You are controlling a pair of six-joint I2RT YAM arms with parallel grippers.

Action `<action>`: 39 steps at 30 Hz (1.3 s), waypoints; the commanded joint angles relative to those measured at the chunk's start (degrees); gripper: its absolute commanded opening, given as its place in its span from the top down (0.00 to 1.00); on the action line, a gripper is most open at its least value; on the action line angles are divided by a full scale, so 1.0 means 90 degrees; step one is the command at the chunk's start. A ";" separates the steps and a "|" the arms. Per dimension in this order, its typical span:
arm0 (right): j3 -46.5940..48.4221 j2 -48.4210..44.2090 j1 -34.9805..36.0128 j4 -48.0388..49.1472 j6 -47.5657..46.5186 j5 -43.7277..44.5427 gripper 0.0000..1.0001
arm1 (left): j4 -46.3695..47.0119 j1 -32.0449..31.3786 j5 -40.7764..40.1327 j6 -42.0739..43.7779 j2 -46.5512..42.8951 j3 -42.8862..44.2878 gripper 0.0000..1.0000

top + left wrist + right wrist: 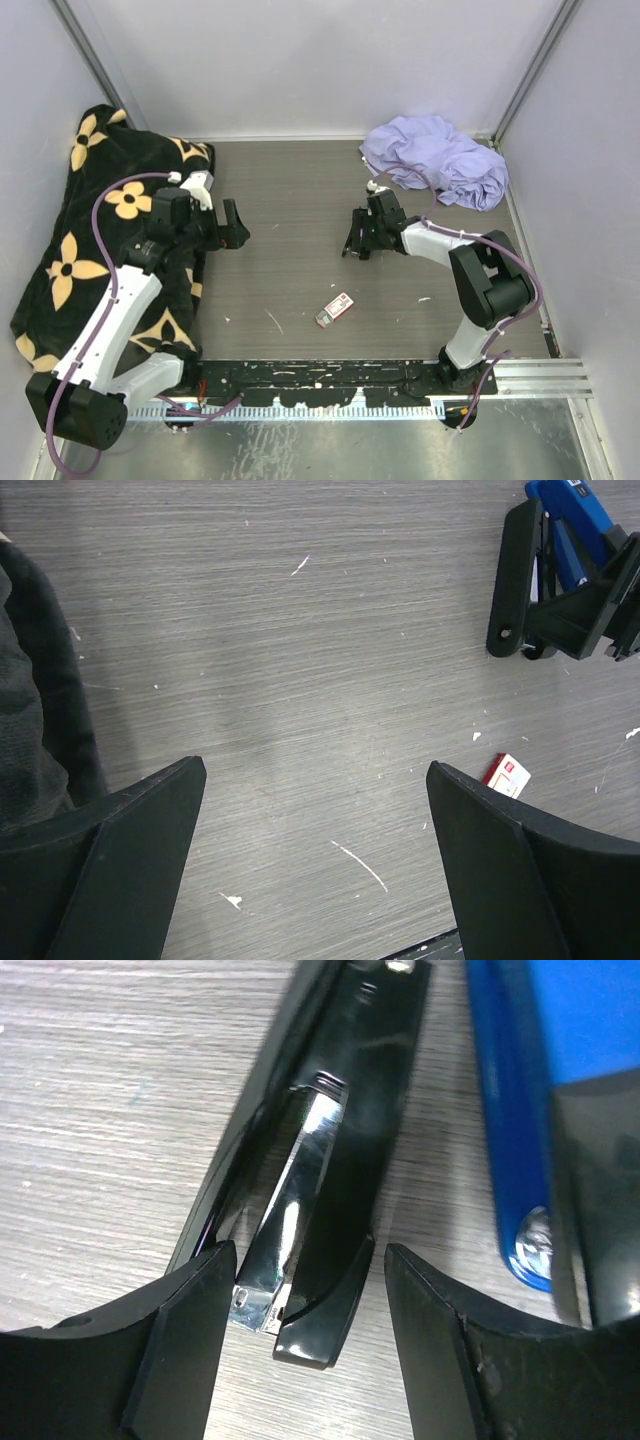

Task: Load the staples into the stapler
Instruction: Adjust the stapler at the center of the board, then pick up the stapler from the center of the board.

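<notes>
on the counter [290, 190] the right claw [305, 1255] straddles the black stapler [340, 1160], fingers apart — left claw [315, 768] gapes wide, staples [335, 309] lie untouched.

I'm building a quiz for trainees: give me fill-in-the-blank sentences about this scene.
The staples lie on the table, held by ____ gripper. The right gripper straddles a stapler coloured ____. The second stapler beside it is ____. The left gripper is ____, holding nothing. Missing: neither; black; blue; open.
</notes>
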 commanded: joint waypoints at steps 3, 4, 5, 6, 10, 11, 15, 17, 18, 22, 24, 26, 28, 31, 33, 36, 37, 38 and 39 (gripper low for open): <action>0.0125 0.0028 0.0261 0.1066 -0.0187 -0.1187 0.34 | 0.0531 0.0020 0.0294 -0.0100 -0.0150 -0.0169 0.07; 0.0123 0.0038 0.0323 0.1173 -0.0201 -0.1336 0.34 | 0.0649 0.0007 0.0438 -0.0220 -0.0125 -0.0232 0.07; 0.0133 0.0043 0.0387 0.1269 -0.0222 -0.1449 0.33 | 0.0814 -0.0029 0.0563 -0.0360 -0.0097 -0.0294 0.07; 0.0135 0.0039 0.0438 0.1336 -0.0230 -0.1544 0.31 | 0.1011 -0.0135 0.0601 -0.0532 -0.0055 -0.0382 0.07; 0.0045 -0.0266 0.0452 0.1302 -0.0214 -0.1413 0.26 | 0.2537 -0.1231 0.0185 -0.0896 0.0378 -0.0886 0.12; 0.0005 -0.0390 0.0416 0.1187 -0.0236 -0.1284 0.25 | 0.3057 -0.1439 0.0272 -0.0936 0.0605 -0.1000 0.14; -0.0363 -0.1105 -0.0013 0.0848 -0.0148 -0.1103 0.24 | 0.5000 -0.1776 0.0720 -0.0736 0.1829 -0.1376 0.27; -0.0631 -0.1478 -0.0278 0.0802 -0.0089 -0.1242 0.24 | 0.5575 -0.1813 0.0884 -0.0386 0.2488 -0.1317 0.31; -0.0748 -0.1671 -0.0373 0.0789 -0.0076 -0.1292 0.24 | 0.5775 -0.1818 0.0917 -0.0256 0.2804 -0.1248 0.33; -0.1093 -0.2357 -0.0520 0.0794 0.0004 -0.1412 0.23 | 0.6065 -0.1812 0.0968 0.0208 0.3911 -0.0704 0.40; -0.1196 -0.2555 -0.0516 0.0792 0.0062 -0.1490 0.23 | 0.6286 -0.1810 0.1053 0.0411 0.4285 -0.0493 0.41; -0.1256 -0.2698 -0.0530 0.0789 0.0099 -0.1552 0.23 | 0.6407 -0.1809 0.1190 0.0584 0.4617 -0.0287 0.41; -0.1295 -0.2787 -0.0534 0.0774 0.0101 -0.1584 0.23 | 0.6556 -0.1809 0.1358 0.0690 0.4882 -0.0120 0.43; -0.1292 -0.2845 -0.0563 0.0694 0.0047 -0.1587 0.23 | 0.6651 -0.1809 0.1272 0.0849 0.5119 0.0030 0.45; -0.1289 -0.2854 -0.0591 0.0650 0.0019 -0.1584 0.23 | 0.6642 -0.1809 0.1280 0.0988 0.5211 0.0113 0.47; -0.1295 -0.2831 -0.0615 0.0634 0.0013 -0.1607 0.23 | 0.6458 -0.1818 0.1327 0.1150 0.5376 0.0306 0.52; -0.1299 -0.2820 -0.0623 0.0631 0.0017 -0.1618 0.23 | 0.6427 -0.1819 0.1337 0.1172 0.5438 0.0342 0.54; -0.1297 -0.2795 -0.0624 0.0638 0.0019 -0.1630 0.23 | 0.6429 -0.1817 0.1339 0.1182 0.5467 0.0353 0.54; -0.1291 -0.2776 -0.0635 0.0633 0.0021 -0.1629 0.23 | 0.6437 -0.1819 0.1343 0.1196 0.5492 0.0358 0.55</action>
